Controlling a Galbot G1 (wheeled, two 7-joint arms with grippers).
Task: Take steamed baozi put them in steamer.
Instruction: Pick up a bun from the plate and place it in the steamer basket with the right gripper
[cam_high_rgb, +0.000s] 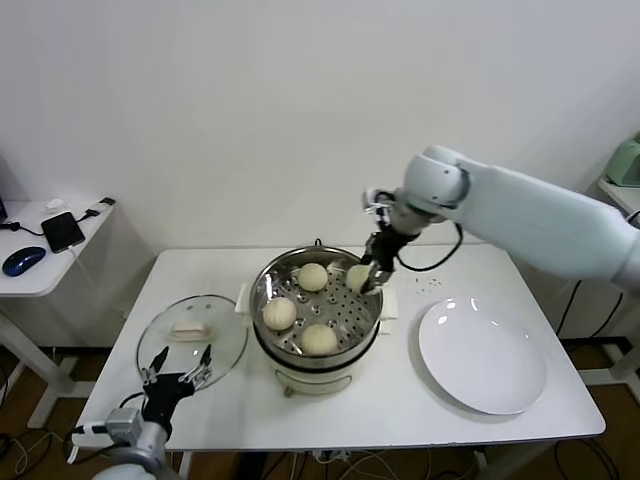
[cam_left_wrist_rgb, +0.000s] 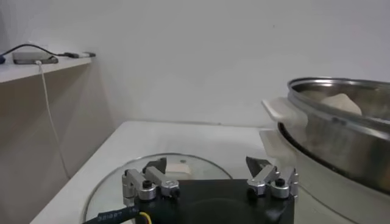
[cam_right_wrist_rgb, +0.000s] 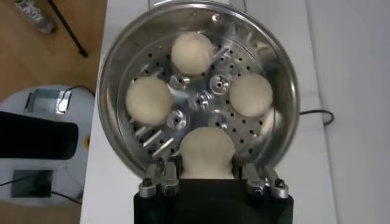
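The steamer (cam_high_rgb: 262, 290), a shiny steel pot with a perforated tray, stands mid-table. Three cream-white baozi (cam_high_rgb: 313, 277) (cam_high_rgb: 279, 313) (cam_high_rgb: 319, 339) lie on its tray. My right gripper (cam_high_rgb: 371, 272) hangs just inside the pot's right rim, shut on another baozi (cam_high_rgb: 357, 277). In the right wrist view that held baozi (cam_right_wrist_rgb: 207, 149) sits between the fingers of my right gripper (cam_right_wrist_rgb: 208, 165), above the steamer (cam_right_wrist_rgb: 113, 55) tray, with the others (cam_right_wrist_rgb: 192, 53) (cam_right_wrist_rgb: 149, 100) (cam_right_wrist_rgb: 250, 94) beyond. My left gripper (cam_high_rgb: 181, 371) (cam_left_wrist_rgb: 207, 164) is parked open and empty at the table's front left.
A flat glass lid (cam_high_rgb: 225, 335) (cam_left_wrist_rgb: 116, 182) with a cream handle lies left of the steamer, under my left gripper. A large white plate (cam_high_rgb: 482, 355) lies to the right. A side table (cam_high_rgb: 55, 275) with a phone and a mouse stands far left.
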